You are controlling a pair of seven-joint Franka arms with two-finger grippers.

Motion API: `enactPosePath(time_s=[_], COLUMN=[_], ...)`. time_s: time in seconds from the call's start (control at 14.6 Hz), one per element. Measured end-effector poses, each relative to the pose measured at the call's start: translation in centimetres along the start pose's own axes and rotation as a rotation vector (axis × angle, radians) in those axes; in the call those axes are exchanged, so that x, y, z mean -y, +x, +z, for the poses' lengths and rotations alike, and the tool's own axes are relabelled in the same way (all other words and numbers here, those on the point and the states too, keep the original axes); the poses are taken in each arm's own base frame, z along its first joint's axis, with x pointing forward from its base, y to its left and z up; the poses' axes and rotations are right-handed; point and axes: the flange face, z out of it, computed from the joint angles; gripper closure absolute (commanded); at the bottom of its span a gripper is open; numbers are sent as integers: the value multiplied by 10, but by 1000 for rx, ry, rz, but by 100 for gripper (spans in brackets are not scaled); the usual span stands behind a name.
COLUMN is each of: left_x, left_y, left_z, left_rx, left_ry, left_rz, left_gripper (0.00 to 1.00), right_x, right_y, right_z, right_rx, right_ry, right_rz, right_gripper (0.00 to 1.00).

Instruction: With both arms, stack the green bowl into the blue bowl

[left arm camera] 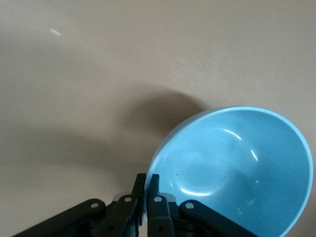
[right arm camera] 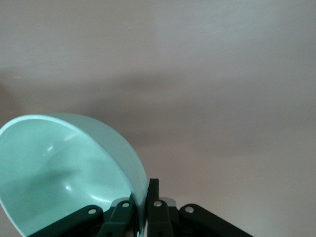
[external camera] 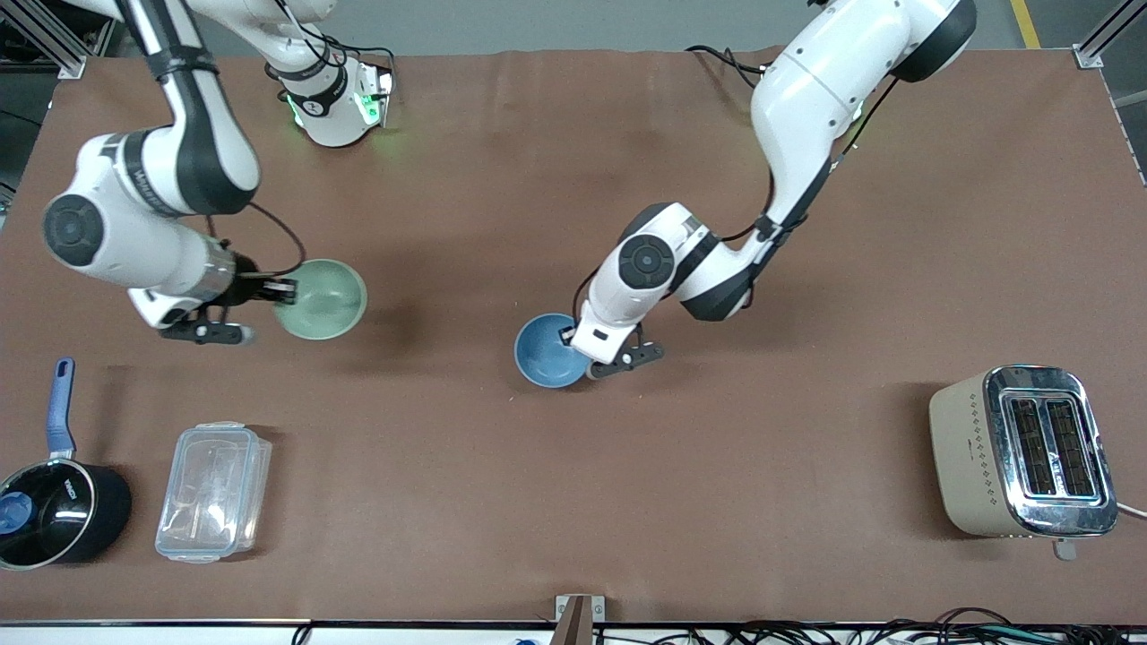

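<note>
Holding both rims, we find the green bowl [external camera: 321,299] pinched by the right hand [external camera: 280,291] above the bench [external camera: 573,502] toward the right arm's edge, and the blue bowl [external camera: 548,351] mid-bench, clenched by the left hand [external camera: 578,345]; both seem light, stiff, slippery.

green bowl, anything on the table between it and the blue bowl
Nothing visible: only bare table lies between the green bowl, held by the right hand, and the blue bowl, held by the left hand.

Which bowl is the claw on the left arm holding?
The blue bowl. The left claw pinches its rim. The green bowl, toward the right arm's end of the table, is pinched by the right claw.
</note>
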Motion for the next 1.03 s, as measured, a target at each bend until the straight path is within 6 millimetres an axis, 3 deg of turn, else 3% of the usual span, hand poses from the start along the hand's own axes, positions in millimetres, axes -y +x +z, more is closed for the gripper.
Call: enactPosePath(time_s=[0.07, 0.14, 0.21, 0.34, 0.41, 0.55, 0.68, 0.89, 1.03], left_x=[-3, -4, -4, -6, -9, -12, -3, 54, 109], left_y=[-4, -7, -5, 7, 19, 52, 86, 135, 160], left_z=[10, 18, 21, 12, -4, -64, -155, -296, -366], left_rx=[0, -1, -8, -32, -54, -94, -133, -203, -220], left_ry=[-15, -18, -19, -34, -46, -29, 16, 72, 122], left_rz=[5, 9, 8, 1, -7, -25, -10, 112, 180], left_gripper=[59, 22, 0, 0, 0, 0, 0, 0, 0], right_x=[26, 49, 72, 114, 131, 160, 189, 232, 247], right_y=[-7, -14, -21, -34, -39, -44, -45, -40, -29], right_z=[2, 4, 7, 17, 25, 46, 71, 97, 108], right_rx=[-3, -14, -29, -53, -60, -64, -53, -31, -38], right_ry=[9, 20, 27, 47, 59, 93, 132, 169, 161], right_rz=[19, 39, 56, 86, 97, 128, 167, 213, 236], right_gripper=[100, 100, 100, 100, 100, 100, 100, 100, 99])
